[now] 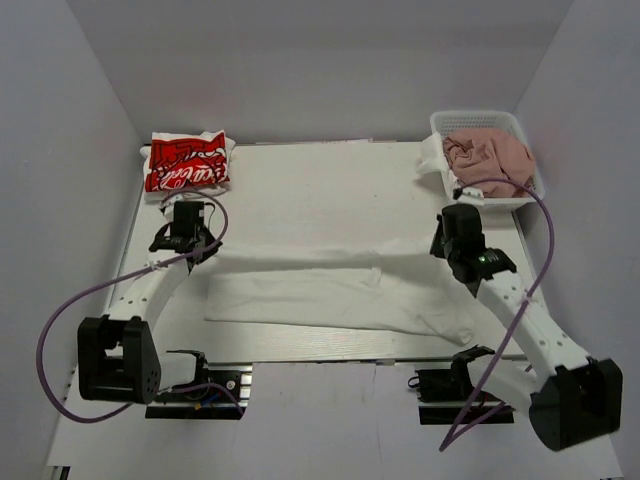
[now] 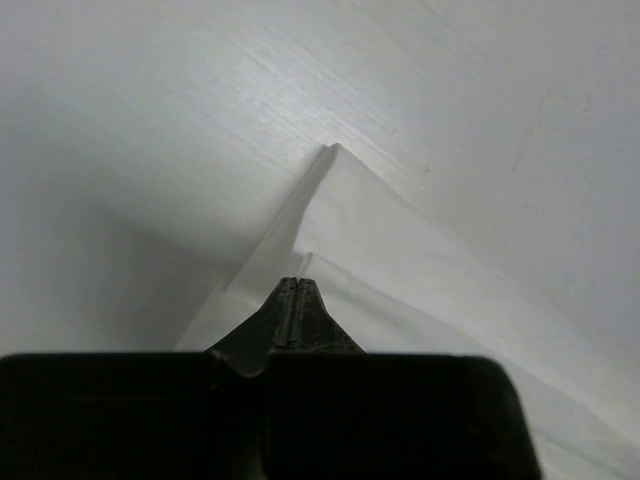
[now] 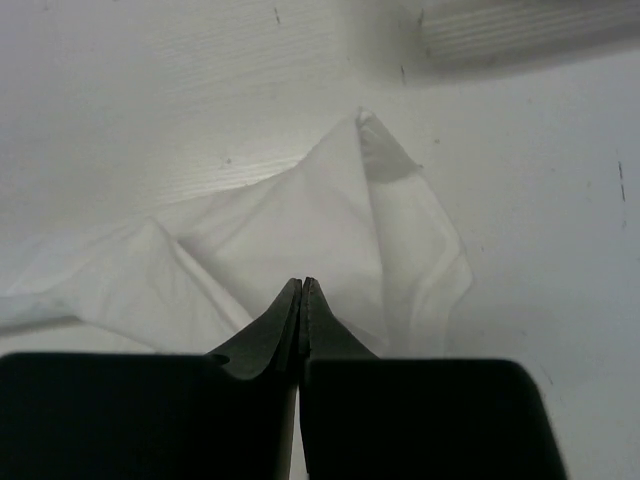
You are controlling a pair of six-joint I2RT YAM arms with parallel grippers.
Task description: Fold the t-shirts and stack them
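Left gripper (image 2: 290, 287) pinched shut on the large white t-shirt (image 1: 330, 295) at its left edge; right gripper (image 3: 302, 287) clamped its right edge; beyond its left end sat the folded red-logo t-shirt (image 1: 187, 163); beyond its right end, the pink t-shirt (image 1: 490, 155) filled a mesh basket (image 1: 480, 118).

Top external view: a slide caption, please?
Left gripper and right gripper pinch a white t-shirt by its edge on the table.

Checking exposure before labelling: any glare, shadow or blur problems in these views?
Top external: even light, sharp, but white shirt barely contrasts with table. Left wrist: left gripper a black silhouette, grey shadow over table. Right wrist: right gripper black, cloth near washed out.
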